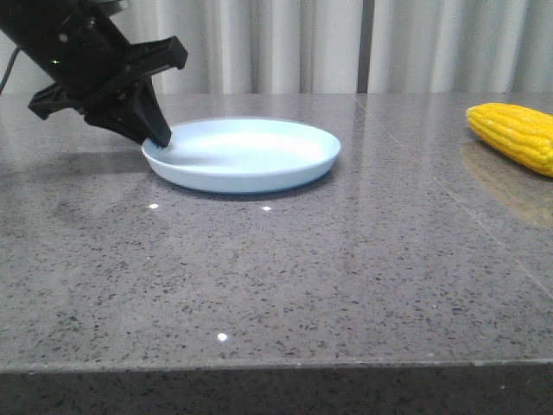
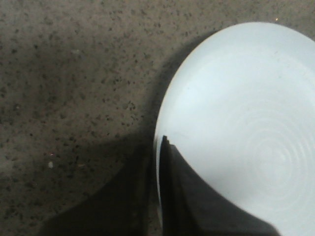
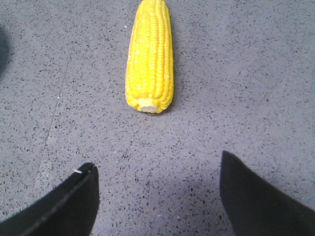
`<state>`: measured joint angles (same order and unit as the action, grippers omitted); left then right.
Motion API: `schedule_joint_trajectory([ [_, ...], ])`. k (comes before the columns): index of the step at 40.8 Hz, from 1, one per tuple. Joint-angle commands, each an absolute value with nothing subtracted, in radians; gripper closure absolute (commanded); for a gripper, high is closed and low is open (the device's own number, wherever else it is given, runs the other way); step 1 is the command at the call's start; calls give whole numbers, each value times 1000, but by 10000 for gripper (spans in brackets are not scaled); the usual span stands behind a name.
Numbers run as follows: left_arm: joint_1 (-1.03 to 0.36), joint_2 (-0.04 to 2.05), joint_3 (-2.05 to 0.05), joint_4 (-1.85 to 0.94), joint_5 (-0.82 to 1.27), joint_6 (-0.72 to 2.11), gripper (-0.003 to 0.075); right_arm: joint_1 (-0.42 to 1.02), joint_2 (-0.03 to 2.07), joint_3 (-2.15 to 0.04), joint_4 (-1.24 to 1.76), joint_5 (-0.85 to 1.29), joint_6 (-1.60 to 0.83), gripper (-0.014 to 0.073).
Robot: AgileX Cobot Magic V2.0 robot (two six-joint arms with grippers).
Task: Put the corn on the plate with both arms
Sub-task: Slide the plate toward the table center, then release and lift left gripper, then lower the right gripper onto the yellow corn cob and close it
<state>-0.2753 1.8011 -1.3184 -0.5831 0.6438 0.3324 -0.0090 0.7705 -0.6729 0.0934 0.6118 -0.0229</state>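
left gripper (image 1: pixel 154 131): positioned at the left rim of the plate (image 1: pixel 259 173), one finger (image 2: pixel 182 196) over the rim's inside edge; jaws nearly closed. right gripper (image 3: pixel 157 196): jaws spread wide, nothing held, above bare grey table (image 1: pixel 302 277). the corn (image 3: pixel 149 56) lies flat on the table just beyond its fingertips, paler flat end toward the gripper, at the far right, well apart from the plate.

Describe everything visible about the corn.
The corn is one bright yellow cob with neat lengthwise rows of kernels and a flat, paler cut end. It lies on its side on the grey speckled table, far to the robot's right of the plate and partly cut off in the front view. Nothing grips it; the right gripper, jaws open, is short of it.
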Motion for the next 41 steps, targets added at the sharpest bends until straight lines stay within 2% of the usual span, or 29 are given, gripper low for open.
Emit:
schedule_joint_trajectory([
  [1,-285,1769,-1348,-607,639,321,501,-10,771,-703,95,539,-29,53],
  [5,-285,1767,-1348,-616,639,321,365,-10,771,-703,95,539,-29,53],
  [9,-285,1746,-1361,-616,641,321,286,-10,771,-703,95,539,-29,53],
  [17,-285,1624,-1379,-540,662,327,280,-10,771,-703,95,539,-29,53],
  [22,-292,1507,-1375,-512,747,375,280,-10,771,-703,95,539,-29,53],
  [36,-498,1071,-1143,-289,752,389,281,-10,771,-703,95,539,-29,53],
  [41,-524,961,-1072,-239,752,389,281,-10,771,-703,95,539,-29,53],
])
